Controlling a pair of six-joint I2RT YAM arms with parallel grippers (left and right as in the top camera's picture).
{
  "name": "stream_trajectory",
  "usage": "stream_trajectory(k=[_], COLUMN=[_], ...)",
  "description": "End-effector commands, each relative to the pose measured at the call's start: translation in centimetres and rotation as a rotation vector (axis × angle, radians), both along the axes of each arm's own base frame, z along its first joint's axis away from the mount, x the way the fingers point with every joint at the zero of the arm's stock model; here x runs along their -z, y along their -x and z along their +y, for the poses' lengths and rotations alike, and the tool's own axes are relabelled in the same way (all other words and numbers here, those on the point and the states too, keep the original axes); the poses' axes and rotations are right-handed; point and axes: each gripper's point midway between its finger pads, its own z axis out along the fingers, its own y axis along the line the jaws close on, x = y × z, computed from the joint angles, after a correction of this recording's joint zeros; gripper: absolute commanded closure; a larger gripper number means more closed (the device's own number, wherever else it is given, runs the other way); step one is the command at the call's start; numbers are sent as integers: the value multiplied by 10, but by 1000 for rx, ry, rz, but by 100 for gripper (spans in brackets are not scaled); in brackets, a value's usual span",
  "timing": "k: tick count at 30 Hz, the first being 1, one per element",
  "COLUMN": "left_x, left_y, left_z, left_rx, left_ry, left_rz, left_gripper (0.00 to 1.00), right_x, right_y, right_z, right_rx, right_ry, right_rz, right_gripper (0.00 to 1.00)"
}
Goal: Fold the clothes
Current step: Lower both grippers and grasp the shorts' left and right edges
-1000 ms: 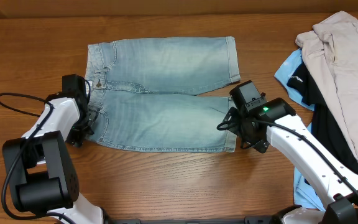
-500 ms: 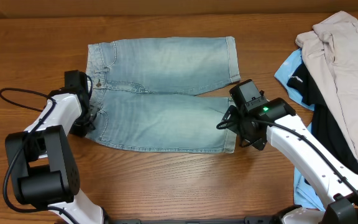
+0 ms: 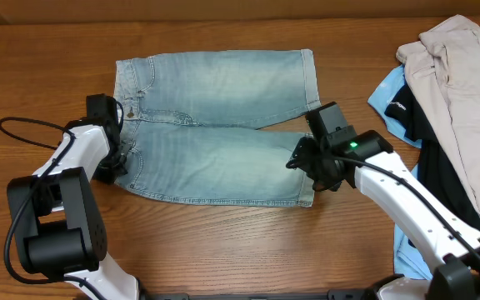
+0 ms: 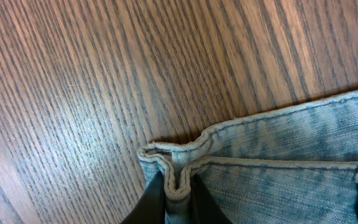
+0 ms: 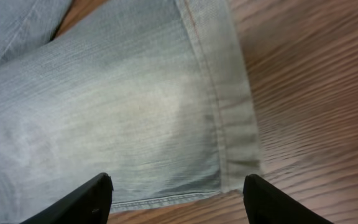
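Shorts (image 3: 215, 125) laid flat on tabletop (image 3: 223, 250), waistband to the left, legs to the right. At the shorts' near waistband corner, left hand (image 4: 179, 196) is pinched on a small ridge of denim; a slip is judged likely if it is pulled hard. Over the near leg's hem, right hand (image 5: 176, 202) is held spread, nothing gripped. If only one end is lifted, a skewed fold could result.

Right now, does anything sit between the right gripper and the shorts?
Nothing visible does. The right gripper hangs open over the shorts at the near leg's hem; the left gripper is shut on their waistband corner.
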Motion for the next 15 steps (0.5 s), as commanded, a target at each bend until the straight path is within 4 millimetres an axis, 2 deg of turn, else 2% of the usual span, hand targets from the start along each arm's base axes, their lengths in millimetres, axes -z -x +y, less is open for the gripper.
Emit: stream_trajectory(k=[1, 4, 8, 15], left_x=[39, 39, 39, 39], left_y=[33, 33, 34, 33], left_z=[-9, -9, -9, -10], left_rx=[-14, -14, -14, -14], left_ry=[69, 69, 69, 70], left_rz=[137, 137, 140, 139], left_gripper=[91, 91, 91, 96], right_x=[14, 28, 45, 56], right_y=[11, 21, 44, 74], right_z=[15, 14, 11, 4], right_rx=[46, 96, 102, 95], right_ry=[-57, -35, -10, 38], right_rz=[95, 170, 310, 451], right_gripper=[30, 29, 29, 29])
